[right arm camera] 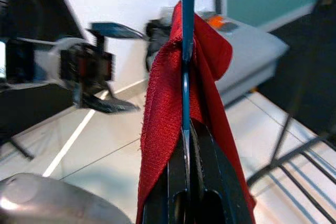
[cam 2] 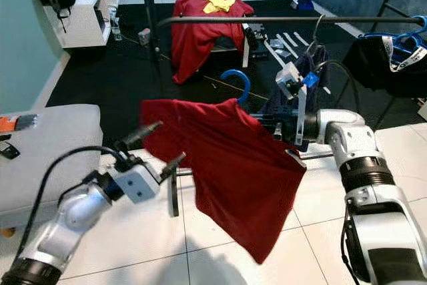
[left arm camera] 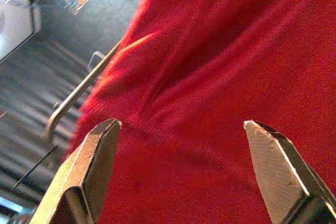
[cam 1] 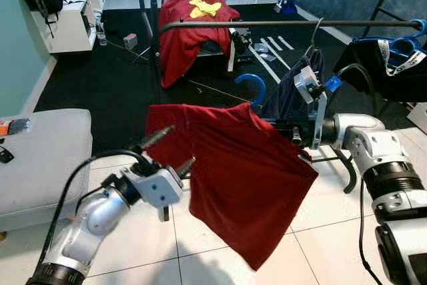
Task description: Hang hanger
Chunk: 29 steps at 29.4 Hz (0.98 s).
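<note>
Holding the blue hanger (cam 1: 251, 87) by one shoulder, your right gripper (cam 1: 299, 137) has its fingers clamped on the plastic alone, with the red shirt (cam 1: 233, 165) draped over it. The hanger is in the air in front of you, below and short of the rail (cam 1: 287, 24). Expect it to feel light and stiff, while the shirt is soft and will sway (the low hem hangs free). Keep the grip at that shoulder. The hanger's long axis runs roughly level from your right gripper toward the left, hook up and curling toward the rail. Your left gripper (cam 1: 170, 151) sits beside the shirt, fingers spread, touching nothing that I can see.
</note>
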Motion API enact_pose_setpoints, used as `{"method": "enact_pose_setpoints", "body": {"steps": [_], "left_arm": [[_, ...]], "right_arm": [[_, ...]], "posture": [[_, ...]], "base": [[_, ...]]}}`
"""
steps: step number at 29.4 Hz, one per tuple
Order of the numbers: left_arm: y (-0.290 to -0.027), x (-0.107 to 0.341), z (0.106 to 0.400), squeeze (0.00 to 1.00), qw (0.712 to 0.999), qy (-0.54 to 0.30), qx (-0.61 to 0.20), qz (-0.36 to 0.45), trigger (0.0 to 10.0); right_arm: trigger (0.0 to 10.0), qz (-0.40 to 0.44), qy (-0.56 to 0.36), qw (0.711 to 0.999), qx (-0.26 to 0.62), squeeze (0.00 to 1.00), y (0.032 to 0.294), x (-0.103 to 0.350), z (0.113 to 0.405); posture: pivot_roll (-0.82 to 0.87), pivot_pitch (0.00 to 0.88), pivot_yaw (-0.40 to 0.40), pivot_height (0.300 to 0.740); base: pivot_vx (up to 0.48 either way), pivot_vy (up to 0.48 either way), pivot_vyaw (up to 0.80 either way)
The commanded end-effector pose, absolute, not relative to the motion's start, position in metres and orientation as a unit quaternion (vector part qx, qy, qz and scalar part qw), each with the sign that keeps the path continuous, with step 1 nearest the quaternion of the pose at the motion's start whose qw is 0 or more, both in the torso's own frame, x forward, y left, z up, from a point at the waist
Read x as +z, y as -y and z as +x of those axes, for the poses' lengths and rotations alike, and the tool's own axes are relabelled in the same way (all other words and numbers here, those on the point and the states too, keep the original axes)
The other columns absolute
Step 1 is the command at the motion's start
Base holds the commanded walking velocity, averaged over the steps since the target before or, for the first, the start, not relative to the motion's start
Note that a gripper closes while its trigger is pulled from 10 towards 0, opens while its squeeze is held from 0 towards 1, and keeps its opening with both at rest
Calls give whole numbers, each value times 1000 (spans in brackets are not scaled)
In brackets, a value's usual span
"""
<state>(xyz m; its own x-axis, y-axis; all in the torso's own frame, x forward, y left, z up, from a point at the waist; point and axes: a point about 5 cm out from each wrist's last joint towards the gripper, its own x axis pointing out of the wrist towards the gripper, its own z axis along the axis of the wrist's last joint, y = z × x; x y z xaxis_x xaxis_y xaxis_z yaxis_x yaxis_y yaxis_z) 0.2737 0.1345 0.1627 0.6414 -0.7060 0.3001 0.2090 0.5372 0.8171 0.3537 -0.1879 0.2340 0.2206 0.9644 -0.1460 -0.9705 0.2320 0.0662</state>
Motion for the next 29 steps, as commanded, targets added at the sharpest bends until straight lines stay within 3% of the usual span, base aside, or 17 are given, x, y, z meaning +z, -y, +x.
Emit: {"method": "enact_pose_setpoints", "body": {"steps": [1, 3, 8, 22, 23, 24, 25, 26, 27, 29], "left_arm": [[-129, 161, 269, 0, 800, 325, -302, 404, 10000], [-127, 161, 269, 0, 790, 332, -307, 415, 10000], [-129, 166, 272, 0, 783, 344, -286, 432, 10000], [-139, 170, 275, 0, 792, 341, -244, 444, 10000], [-139, 169, 276, 0, 792, 338, -243, 446, 6980], [-139, 169, 276, 0, 792, 338, -243, 446, 6980], [-140, 168, 277, 0, 792, 335, -240, 450, 3569], [-140, 168, 277, 0, 792, 335, -240, 450, 3569], [-141, 168, 279, 0, 793, 333, -236, 453, 1686], [-141, 168, 279, 0, 793, 333, -236, 453, 1686]], "right_arm": [[10000, -23, -59, 767, 638, 0, 183, 245, 353], [10000, -26, -67, 752, 655, 0, 179, 242, 351], [10000, -29, -71, 747, 661, 0, 177, 240, 350], [10000, -25, -72, 729, 680, 0, 177, 240, 345], [10000, -25, -72, 727, 683, 0, 177, 240, 344], [10000, -25, -72, 727, 683, 0, 177, 240, 344], [10000, -24, -71, 724, 686, 0, 177, 241, 343], [10000, -24, -71, 724, 686, 0, 177, 241, 343], [10000, -24, -71, 721, 689, 0, 177, 242, 342], [10000, -24, -71, 721, 689, 0, 177, 242, 342]], "posture": [[70, 113, -64, 740], [71, 116, -62, 740], [73, 118, -60, 740], [72, 119, -51, 740], [72, 119, -49, 740], [72, 119, -49, 740], [70, 117, -46, 740], [70, 117, -46, 740], [70, 117, -45, 740], [70, 117, -45, 740]], "base": [[0, 0, 0], [0, 0, 0], [0, 0, 0], [0, 0, 0], [0, 0, 0], [0, 0, 0], [0, 0, 0], [0, 0, 0], [0, 0, 0], [0, 0, 0]]}}
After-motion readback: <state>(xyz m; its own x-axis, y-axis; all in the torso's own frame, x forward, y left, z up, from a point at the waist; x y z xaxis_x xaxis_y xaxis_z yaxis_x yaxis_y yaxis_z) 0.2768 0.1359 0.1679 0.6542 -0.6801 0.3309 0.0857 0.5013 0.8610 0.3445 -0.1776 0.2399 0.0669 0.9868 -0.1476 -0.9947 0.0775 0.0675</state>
